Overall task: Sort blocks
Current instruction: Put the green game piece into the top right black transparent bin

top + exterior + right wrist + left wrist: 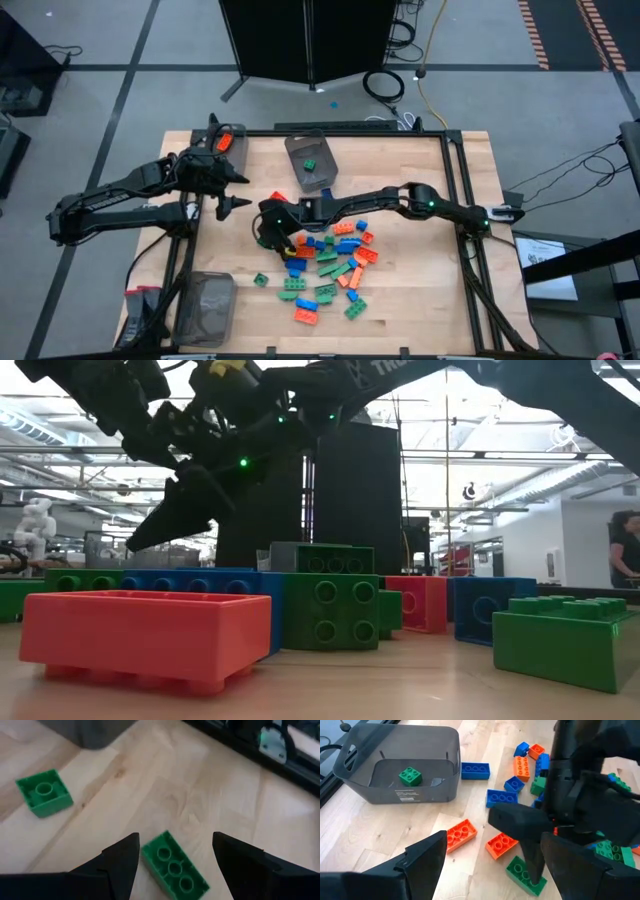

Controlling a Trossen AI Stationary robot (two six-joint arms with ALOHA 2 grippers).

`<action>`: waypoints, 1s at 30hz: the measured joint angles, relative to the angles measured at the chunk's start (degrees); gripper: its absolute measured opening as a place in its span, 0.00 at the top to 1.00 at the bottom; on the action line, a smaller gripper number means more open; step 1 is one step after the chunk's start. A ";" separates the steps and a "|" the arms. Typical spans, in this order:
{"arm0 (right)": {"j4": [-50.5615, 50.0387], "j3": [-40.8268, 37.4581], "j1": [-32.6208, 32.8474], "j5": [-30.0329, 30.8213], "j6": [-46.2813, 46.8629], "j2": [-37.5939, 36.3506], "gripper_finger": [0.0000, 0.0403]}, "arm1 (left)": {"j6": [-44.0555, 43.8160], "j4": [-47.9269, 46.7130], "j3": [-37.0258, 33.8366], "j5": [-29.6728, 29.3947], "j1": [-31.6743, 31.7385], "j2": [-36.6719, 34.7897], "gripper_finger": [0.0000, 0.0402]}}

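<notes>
**Operator:** Report the current step.

**Arm:** Step in hand, as I judge it: approach for pickup. My right hand (272, 228) hangs at the left edge of the pile of small studded plastic bricks in orange, green and blue (330, 265) on the wooden desk (420, 300). Its fingers stand wide and hold nothing. Between them, in the right wrist view, lies a long green studded brick (174, 867), flat on the desk, studs down, set at a slant to the finger line.

**Operator:** Left hand?

**Arm:** My left hand (232, 190) waits near the left side of the desk, well apart from the pile. Fingers wide, empty.

**Operator:** Where do sorted bricks go?

**Arm:** One dark translucent rectangular plastic bin (310, 160) stands at the far edge of the desk and already holds one small square green brick (410, 775). A second bin of the same kind (203, 308) sits at the near left corner; I cannot tell what is in it. Most bricks lie unsorted, so the task is at an early stage.

**Operator:** Requirements for the next move?

**Arm:** Turn the wrist so that the fingers square up across the brick's narrow sides, then descend until the tips straddle it, then close. A second square green brick (44, 792) lies apart on bare wood and should not interfere. Caution: a slanted grip may twist the brick out.
</notes>
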 joint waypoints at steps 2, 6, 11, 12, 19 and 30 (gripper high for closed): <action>0.53 0.00 -0.10 0.24 -0.88 0.18 0.38 | 0.00 0.00 0.00 0.00 0.01 -0.01 0.20; 1.19 0.00 -0.21 2.40 -3.13 0.32 0.38 | -0.02 0.00 0.00 0.00 -0.01 -0.01 0.20; 0.78 0.07 -0.20 4.48 -2.51 1.40 0.38 | 0.01 0.00 0.00 0.00 0.01 0.00 0.20; 0.00 0.05 -0.16 6.58 -1.48 1.48 0.38 | 0.01 -0.02 0.00 0.00 -0.01 0.00 0.20; -11.66 0.04 0.79 21.54 2.26 -3.30 0.38 | 0.01 0.00 0.00 0.00 0.00 0.00 0.20; -55.44 0.09 5.34 13.22 33.08 -14.44 0.38 | 0.03 -0.02 0.00 0.00 0.01 -0.02 0.20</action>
